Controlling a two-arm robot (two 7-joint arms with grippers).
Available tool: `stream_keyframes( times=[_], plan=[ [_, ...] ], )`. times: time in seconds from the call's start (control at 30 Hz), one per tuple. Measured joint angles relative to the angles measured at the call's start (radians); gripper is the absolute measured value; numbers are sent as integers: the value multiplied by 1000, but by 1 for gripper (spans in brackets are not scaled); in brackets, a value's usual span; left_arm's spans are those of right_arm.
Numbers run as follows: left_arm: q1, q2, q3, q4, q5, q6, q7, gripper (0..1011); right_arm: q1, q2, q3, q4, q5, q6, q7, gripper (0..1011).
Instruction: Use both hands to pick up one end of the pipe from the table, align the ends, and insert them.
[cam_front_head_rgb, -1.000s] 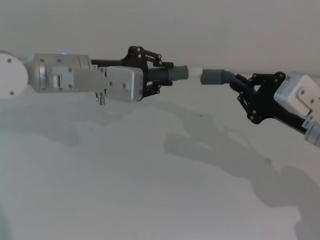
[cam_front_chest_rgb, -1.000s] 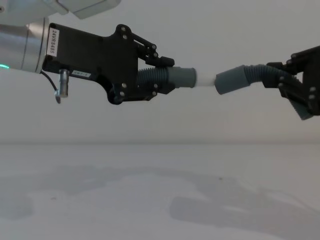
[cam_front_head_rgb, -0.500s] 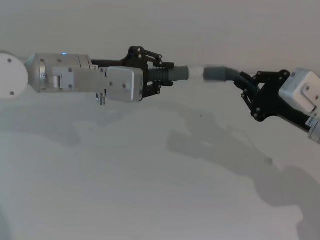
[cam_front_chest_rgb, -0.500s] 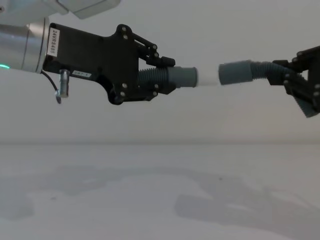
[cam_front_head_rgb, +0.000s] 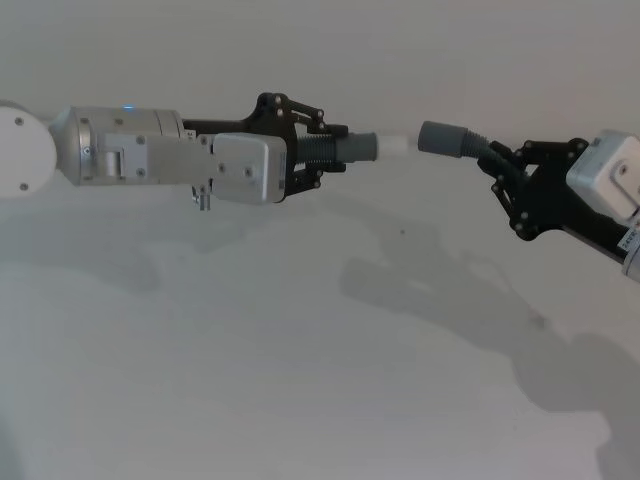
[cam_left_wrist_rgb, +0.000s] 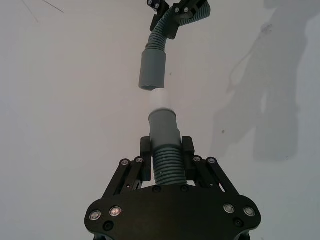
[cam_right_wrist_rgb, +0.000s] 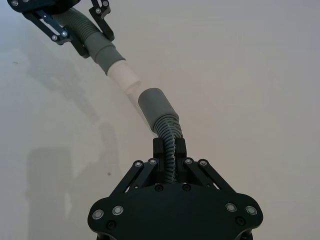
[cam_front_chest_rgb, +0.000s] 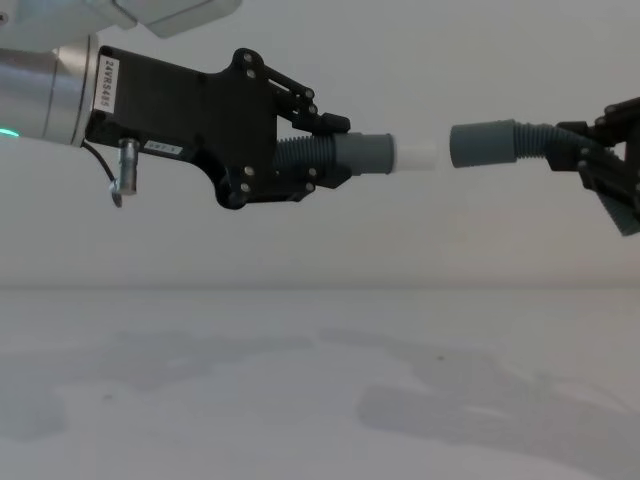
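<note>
While both pieces hang above the table, the left gripper is clamped on the ribbed body of the shorter hose piece, with one finger on either side of it. The smooth cuff juts straight out beyond those fingertips, and the white tip lies farthest from the gripper. The right gripper is closed in the same way on the ribs of the longer hose piece. That piece bends just ahead of the fingers and ends in the open socket. The two grippers face each other with both ends between them. In the chest view the socket's mouth stands just off the white tip, a narrow gap showing and the socket a touch higher. In the right wrist view the socket sits close to the tip, its axis slightly off line.
</note>
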Motion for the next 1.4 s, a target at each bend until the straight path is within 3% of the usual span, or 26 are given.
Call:
stream_keyframes(
  times=[0.57, 1.4],
  plan=[
    [0, 0, 0, 0, 0, 0, 0, 347, 22, 11, -21, 5, 27, 11, 39, 127],
    [0, 0, 0, 0, 0, 1, 0, 347, 30, 42, -21, -13, 63, 10, 52, 126]
  ],
)
